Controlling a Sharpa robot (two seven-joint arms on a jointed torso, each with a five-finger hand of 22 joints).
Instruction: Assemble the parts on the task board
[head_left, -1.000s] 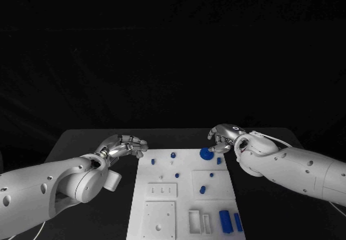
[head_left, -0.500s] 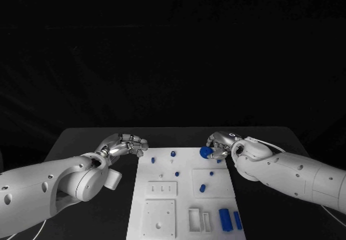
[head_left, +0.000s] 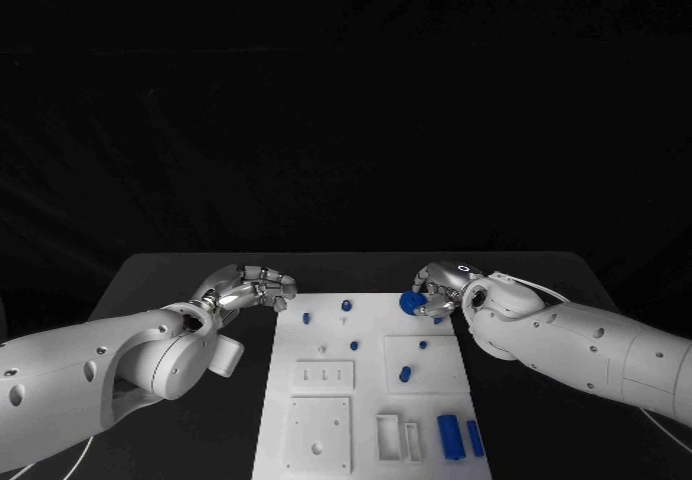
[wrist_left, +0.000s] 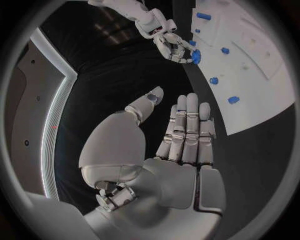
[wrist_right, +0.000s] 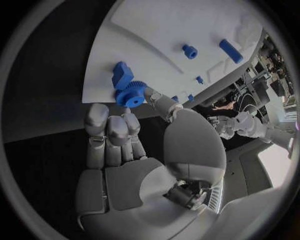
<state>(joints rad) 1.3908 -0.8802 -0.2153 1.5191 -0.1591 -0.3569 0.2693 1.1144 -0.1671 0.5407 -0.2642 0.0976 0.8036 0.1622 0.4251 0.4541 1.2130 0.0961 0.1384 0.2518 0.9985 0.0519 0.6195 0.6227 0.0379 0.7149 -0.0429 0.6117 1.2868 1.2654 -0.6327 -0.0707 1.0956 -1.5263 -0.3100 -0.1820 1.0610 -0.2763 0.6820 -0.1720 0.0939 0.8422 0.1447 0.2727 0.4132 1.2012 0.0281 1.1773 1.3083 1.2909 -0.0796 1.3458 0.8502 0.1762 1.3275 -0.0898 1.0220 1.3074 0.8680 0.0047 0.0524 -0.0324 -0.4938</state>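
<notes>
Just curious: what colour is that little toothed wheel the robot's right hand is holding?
Blue; the gear shows best in the right wrist view, pinched by the right hand.

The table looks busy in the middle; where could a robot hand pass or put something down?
Bare black table lies left of the task board, beyond the left robot hand, and along its far edge. The board's far right corner is crowded: the right robot hand holds a blue gear there.

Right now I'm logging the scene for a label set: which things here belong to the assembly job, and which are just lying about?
Belongs to the job:
- task board
- blue gear, held by the right robot hand
- two blue blocks at the board's near right corner
- small blue pegs standing on the board
- left robot hand, empty beside the board

Just there:
- black table
</notes>
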